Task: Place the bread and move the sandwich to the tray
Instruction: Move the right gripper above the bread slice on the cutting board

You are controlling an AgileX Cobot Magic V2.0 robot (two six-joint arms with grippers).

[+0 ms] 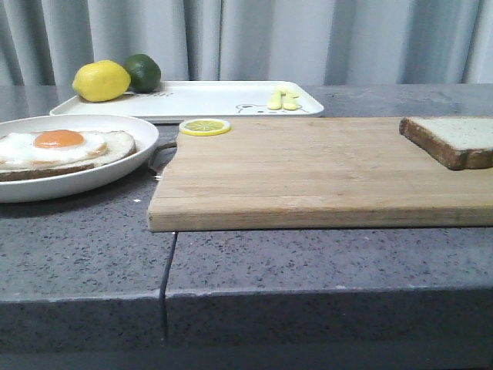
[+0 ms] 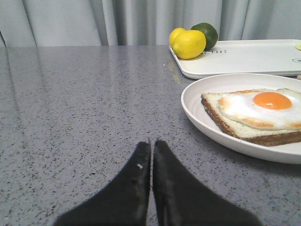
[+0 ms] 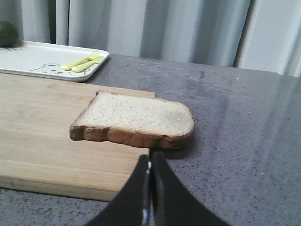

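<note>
The bread (image 1: 456,139) (image 3: 136,119) lies flat on the right end of the wooden board (image 1: 308,169) (image 3: 42,136), partly overhanging its edge. The sandwich (image 1: 58,150) (image 2: 256,113), bread topped with a fried egg, rests on a round white plate (image 1: 92,176) (image 2: 207,127) at the left. The tray (image 1: 208,99) (image 2: 244,56) (image 3: 33,59) sits behind, at the back of the counter. My left gripper (image 2: 151,141) is shut and empty above the bare counter, left of the plate. My right gripper (image 3: 149,155) is shut and empty, just short of the bread's near crust. Neither gripper shows in the front view.
A lemon (image 1: 101,81) (image 2: 189,44) and a lime (image 1: 143,72) (image 2: 206,33) sit on the tray's left end, with yellow cutlery (image 1: 283,99) (image 3: 84,62) at its right end. A lemon slice (image 1: 205,126) lies on the board's back left corner. Curtains hang behind.
</note>
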